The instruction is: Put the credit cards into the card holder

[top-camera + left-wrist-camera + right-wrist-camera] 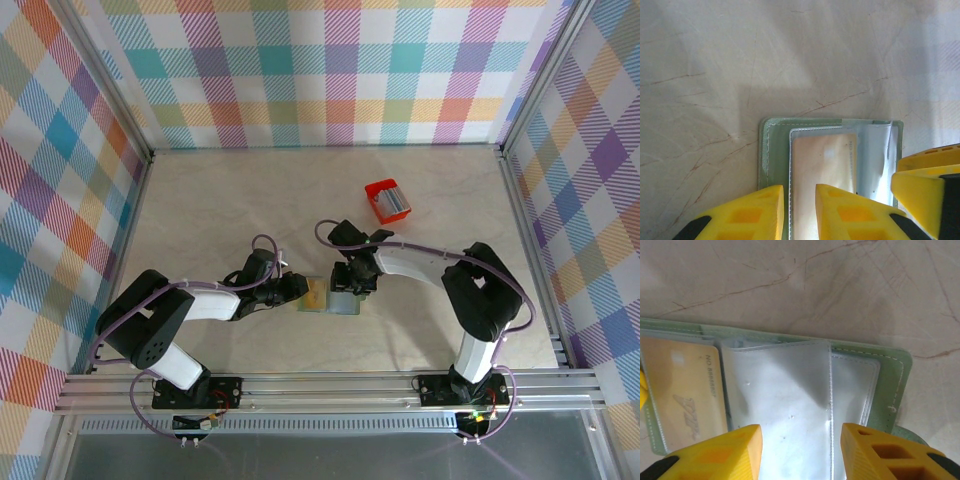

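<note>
Checked walls [320, 70] in many colours close in a pale, scratched table [200, 200]. Toward the middle of its near edge the grey-green card holder [330, 297] lies open and flat, a gold-yellow credit card [680, 390] tucked in a clear sleeve on its left half. The left gripper [799, 192] has its fingers narrowly parted, tips down on the holder's left half; whether it pinches anything I cannot tell. The right gripper [801, 432] stands wider apart, either side of a loose clear sleeve [777, 390]. A small red box [387, 200] sits well apart, toward the far right corner.
</note>
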Tool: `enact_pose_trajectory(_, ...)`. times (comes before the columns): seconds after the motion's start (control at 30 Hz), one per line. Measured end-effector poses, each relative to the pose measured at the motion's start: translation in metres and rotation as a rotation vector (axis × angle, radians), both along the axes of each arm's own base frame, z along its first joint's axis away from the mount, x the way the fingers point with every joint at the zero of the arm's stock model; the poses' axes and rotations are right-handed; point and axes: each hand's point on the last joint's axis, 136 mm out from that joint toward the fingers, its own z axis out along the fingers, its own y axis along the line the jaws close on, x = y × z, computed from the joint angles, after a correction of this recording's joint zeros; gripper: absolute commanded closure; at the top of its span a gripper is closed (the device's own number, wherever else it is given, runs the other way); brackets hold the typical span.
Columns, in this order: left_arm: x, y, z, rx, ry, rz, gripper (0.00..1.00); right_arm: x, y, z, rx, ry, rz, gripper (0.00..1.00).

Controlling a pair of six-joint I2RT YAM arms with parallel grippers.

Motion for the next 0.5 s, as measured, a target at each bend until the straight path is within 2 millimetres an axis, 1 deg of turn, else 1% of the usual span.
enact_pose_trajectory(0.1,0.000,0.000,0.000,0.000,0.000,0.000,0.76,-0.003,0.001,-0.007,-0.002,0.024,0.011,0.54)
enact_pose_trajectory(0.5,0.000,0.000,0.000,0.000,0.000,0.000,0.76,-0.002,0.019,-0.004,0.078,0.034,0.048,0.54)
